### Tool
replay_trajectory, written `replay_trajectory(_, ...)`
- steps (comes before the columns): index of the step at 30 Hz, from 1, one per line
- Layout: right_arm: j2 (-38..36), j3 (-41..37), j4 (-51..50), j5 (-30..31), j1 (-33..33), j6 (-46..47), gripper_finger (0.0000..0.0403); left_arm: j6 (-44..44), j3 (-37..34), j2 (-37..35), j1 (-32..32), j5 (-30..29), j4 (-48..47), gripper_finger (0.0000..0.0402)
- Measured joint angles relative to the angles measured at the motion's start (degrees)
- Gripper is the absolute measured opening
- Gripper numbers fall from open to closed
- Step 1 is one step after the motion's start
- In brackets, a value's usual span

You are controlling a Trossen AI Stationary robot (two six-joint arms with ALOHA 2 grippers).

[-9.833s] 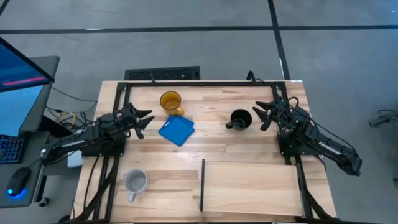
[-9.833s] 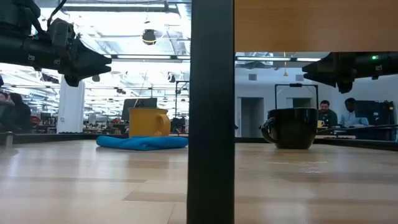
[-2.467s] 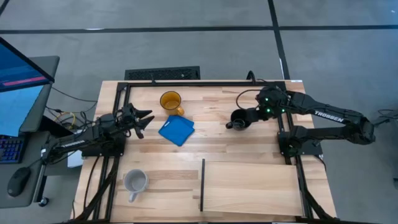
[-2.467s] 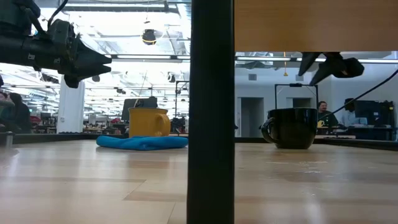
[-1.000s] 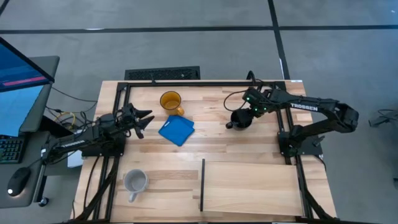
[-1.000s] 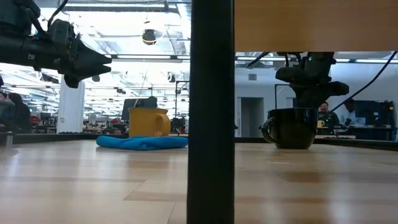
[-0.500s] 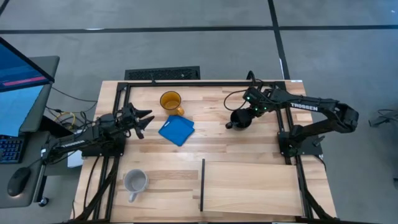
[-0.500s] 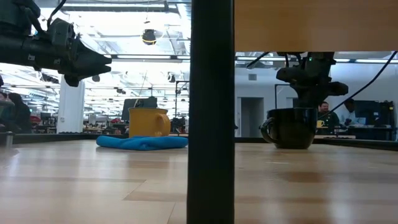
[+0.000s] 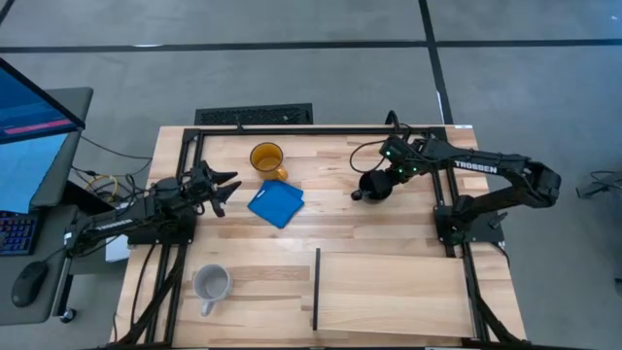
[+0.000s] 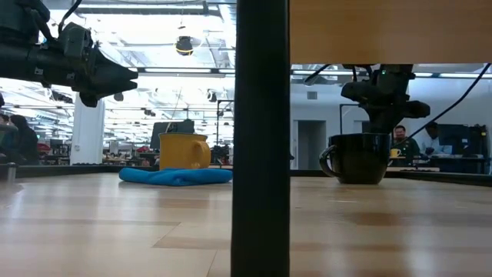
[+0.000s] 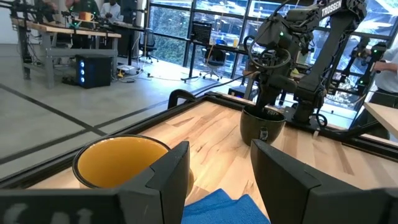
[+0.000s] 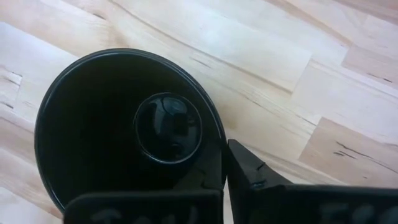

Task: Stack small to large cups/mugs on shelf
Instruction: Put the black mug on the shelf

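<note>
- Black mug (image 9: pixel 375 185) sits at the tabletop's far right, directly beneath your right end effector (image 9: pixel 388 176).
- Its fingers straddle the mug's rim, one inside, clamped on the wall.
- Left end effector (image 9: pixel 222 185) waits, fingers apart.

We see two mugs (image 9: pixel 266 157) (image 9: pixel 375 185) along the table's (image 9: pixel 389 228) far edge, a third mug (image 9: pixel 210 284) at the near-left corner, left of the shelf (image 9: pixel 394 290).
</note>
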Motion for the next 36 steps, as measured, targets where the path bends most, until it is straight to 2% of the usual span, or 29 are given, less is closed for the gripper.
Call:
replay_trajectory(26,0.0,0.1,-0.8,-1.2,0.0,-0.4,0.0010,0.0,0.0,0.0,0.0,-0.1,0.0,0.0162)
replay_trajectory(36,0.1,7.7,-7.1,-1.9,0.2,-2.7,0.0009,0.0,0.0,0.0,0.0,-0.2,0.0,0.0162)
